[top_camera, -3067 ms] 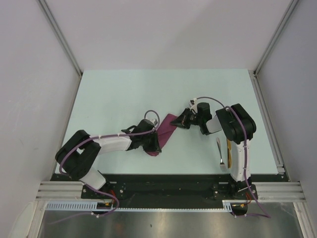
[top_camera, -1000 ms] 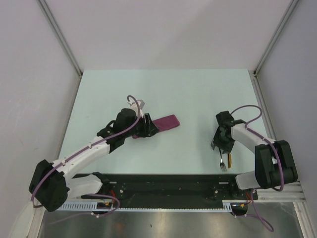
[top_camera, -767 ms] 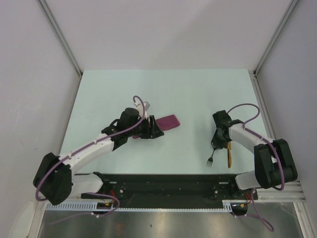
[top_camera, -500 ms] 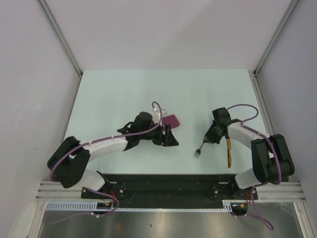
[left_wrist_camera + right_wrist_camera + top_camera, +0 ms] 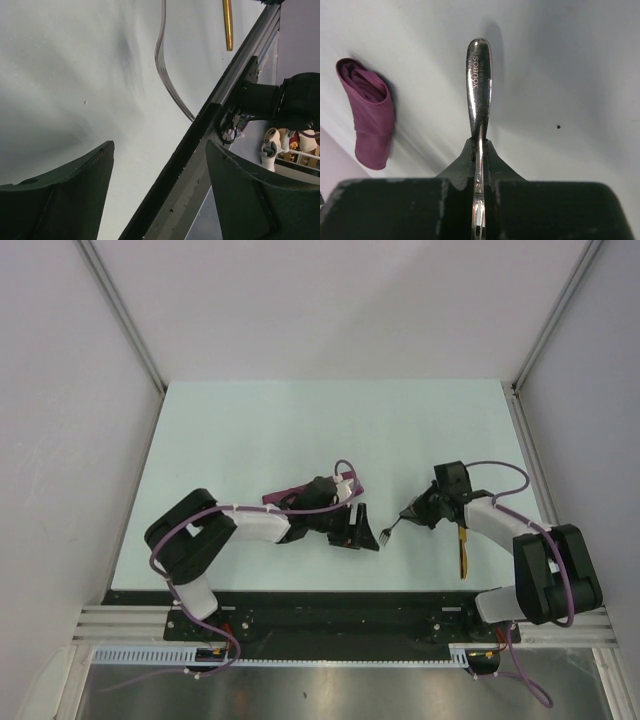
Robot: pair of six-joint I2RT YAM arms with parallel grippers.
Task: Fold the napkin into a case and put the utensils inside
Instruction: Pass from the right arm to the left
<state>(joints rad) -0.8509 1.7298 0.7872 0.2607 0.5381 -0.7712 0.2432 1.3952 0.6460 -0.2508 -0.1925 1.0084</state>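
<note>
Case (image 5: 367, 112) of plum-magenta cloth: the right wrist view shows it as a narrow folded pocket with its layers visible at one end, lying flat on the desk (image 5: 300, 420). The top external view hides most of it beneath the left arm (image 5: 250, 525), leaving only a strip and one end in sight. The left wrist view does not show the case at all. It shows bare desk, the dark rail (image 5: 200, 130) at the desk's edge and the golden-yellow piece (image 5: 227, 22). That piece lies flat on the desk, well apart from the case, beyond the right tool (image 5: 418, 512). The left arm is folded back at its elbow and stretched low across the case, its left tool (image 5: 360, 527) past the case's end with both fingers (image 5: 55, 200) spread wide and nothing between them. The right arm (image 5: 500, 525) bends at the desk's near edge and reaches toward the case. Its tool is clamped tight on the silver utensil (image 5: 479, 75), whose rounded, stamped handle end projects beyond the fingertips, apart from the case. From above, the utensil's free end lies just beside the left tool; contact cannot be judged.
</note>
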